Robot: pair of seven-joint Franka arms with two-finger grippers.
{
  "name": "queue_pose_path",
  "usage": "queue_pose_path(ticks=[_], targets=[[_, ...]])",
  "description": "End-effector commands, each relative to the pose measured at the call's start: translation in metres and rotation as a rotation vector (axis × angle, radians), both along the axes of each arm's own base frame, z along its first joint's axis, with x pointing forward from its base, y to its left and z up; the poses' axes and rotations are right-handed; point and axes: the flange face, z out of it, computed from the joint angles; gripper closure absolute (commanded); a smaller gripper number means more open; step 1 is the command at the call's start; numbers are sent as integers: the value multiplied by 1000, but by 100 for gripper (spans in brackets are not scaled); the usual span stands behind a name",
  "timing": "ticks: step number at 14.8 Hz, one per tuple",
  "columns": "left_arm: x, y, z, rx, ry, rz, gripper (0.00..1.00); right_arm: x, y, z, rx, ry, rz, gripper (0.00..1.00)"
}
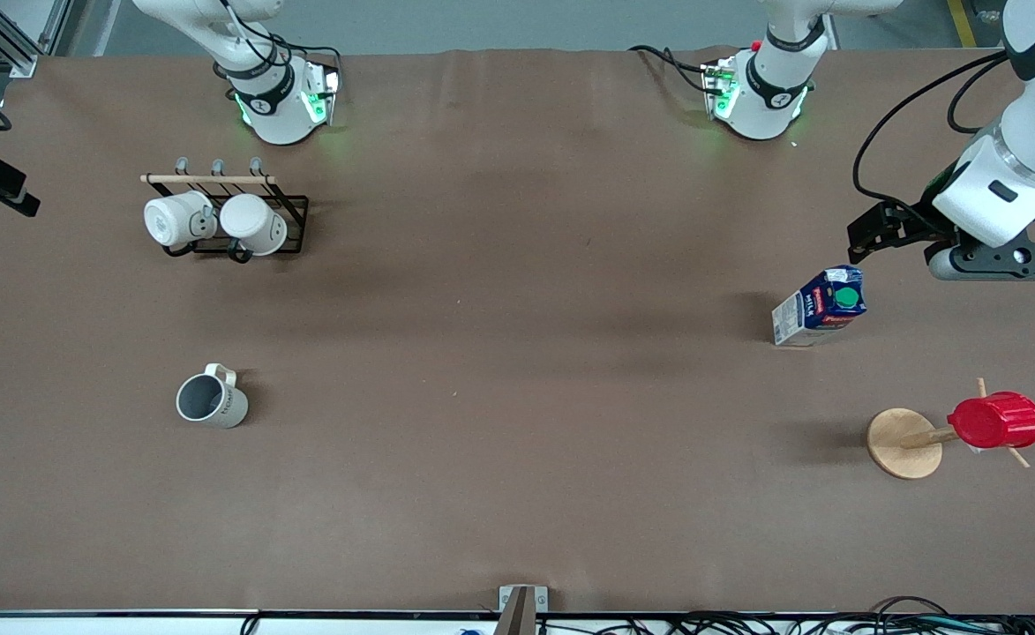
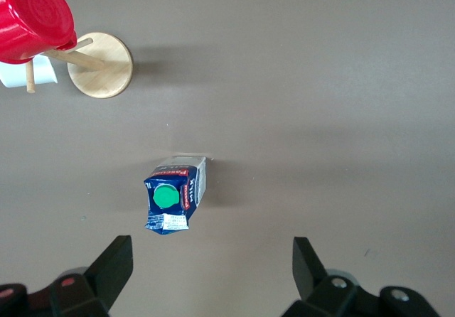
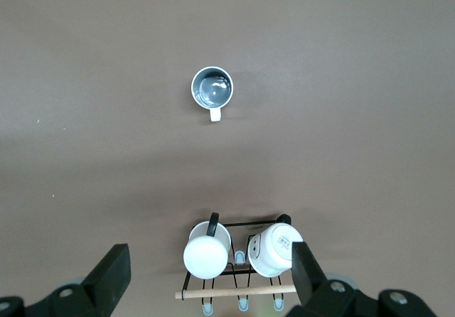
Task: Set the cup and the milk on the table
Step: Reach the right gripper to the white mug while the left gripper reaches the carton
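Milk [image 1: 821, 306] stood upright on tabletop [image 1: 517, 370] just below released left hand [image 2: 212, 269]; right hand [image 3: 210, 273] released, high over mug rack [image 3: 238, 260], cup [image 1: 212, 399] well apart.

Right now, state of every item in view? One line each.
cup: upright on the table, empty, not held.
milk: standing on the table, green cap on, not held.
white mugs: two, hanging on the black rack.
red cup: hung on a peg of the wooden stand.
left gripper: open, empty, above the table near the milk.
right gripper: open, empty, above the rack.
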Motion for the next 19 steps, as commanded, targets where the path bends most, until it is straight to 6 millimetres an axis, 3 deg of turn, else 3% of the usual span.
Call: queue_pose_path(ticks=[1, 6, 9, 14, 19], targets=[[2, -2, 4, 6, -23, -9, 1, -2, -3, 4, -13, 5, 5, 0], [-1, 0, 12, 7, -35, -1, 1, -1, -2, 3, -13, 5, 7, 0], [-6, -1, 19, 14, -44, -8, 1, 5, -4, -13, -10, 23, 10, 0], [-10, 5, 25, 15, -49, -3, 1, 54, -12, -103, -11, 43, 79, 0], [-11, 8, 19, 20, -27, 6, 1, 85, -17, -227, -25, -11, 80, 0]])
